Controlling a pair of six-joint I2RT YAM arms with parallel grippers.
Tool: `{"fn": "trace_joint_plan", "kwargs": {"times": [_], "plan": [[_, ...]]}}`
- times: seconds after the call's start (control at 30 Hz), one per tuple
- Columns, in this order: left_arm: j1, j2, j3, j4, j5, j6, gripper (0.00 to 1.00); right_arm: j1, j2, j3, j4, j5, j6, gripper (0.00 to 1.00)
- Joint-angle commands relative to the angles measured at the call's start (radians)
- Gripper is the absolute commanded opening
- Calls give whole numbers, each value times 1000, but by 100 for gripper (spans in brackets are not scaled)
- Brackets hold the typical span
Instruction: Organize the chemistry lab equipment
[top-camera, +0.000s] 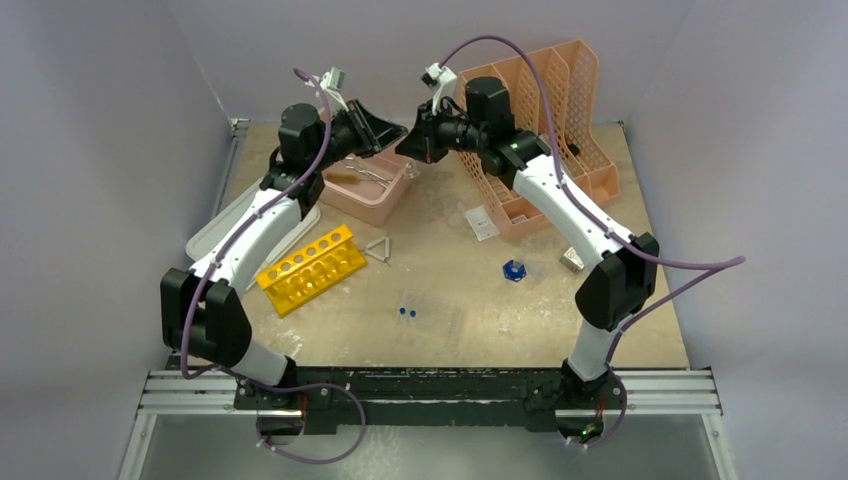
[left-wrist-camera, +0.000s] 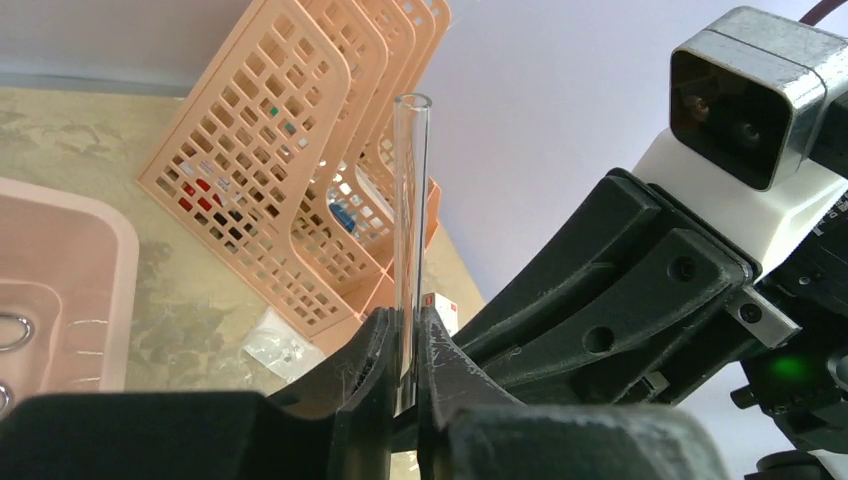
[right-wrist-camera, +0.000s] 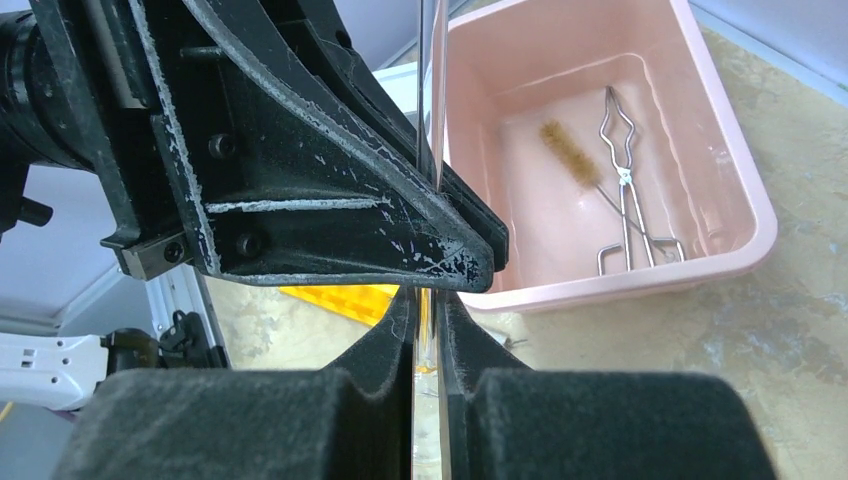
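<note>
Left wrist view only: glass test tube (left-wrist-camera: 411, 220) upright, open end up, left hand (left-wrist-camera: 405, 372) clamped on its lower part. Right wrist view only: right hand (right-wrist-camera: 425, 335) pinched on the same tube; metal tongs (right-wrist-camera: 625, 190) and brush (right-wrist-camera: 568, 152) lie in pink tub (right-wrist-camera: 620, 280). Top view: both arms reach forward, hands meeting tip to tip, raised over the tub.
</note>
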Motion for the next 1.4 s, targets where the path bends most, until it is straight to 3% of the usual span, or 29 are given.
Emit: {"fn": "trace_joint_plan", "kwargs": {"times": [0.0, 0.07, 0.23, 0.3, 0.43, 0.53, 0.63, 0.93, 1.13, 1.37], "plan": [[-6, 1, 60, -23, -1, 40, 2, -3, -2, 48, 14, -14, -22, 1], [-6, 4, 58, -16, -5, 30, 0, -3, 1, 57, 6, 1, -15, 6], [4, 18, 95, -74, -106, 32, 0, -23, -27, 47, 19, 93, 55, 45], [20, 40, 123, -125, -181, 29, 0, -35, -59, 18, 39, 116, 58, 52], [59, 110, 179, -248, -368, -24, 0, -56, -131, -32, 37, 194, 29, 56], [75, 165, 221, -350, -529, -89, 0, -75, -178, -48, -20, 335, -7, 58], [80, 245, 275, -420, -609, -151, 0, -91, -218, -83, -59, 439, -57, 59], [81, 469, 376, -438, -715, -249, 0, -118, -285, -197, -80, 600, -157, 60], [82, 642, 500, -488, -673, -265, 0, -134, -269, -207, -60, 748, -207, 61], [96, 742, 547, -497, -690, -290, 0, -153, -262, -211, -34, 762, -222, 62]]}}
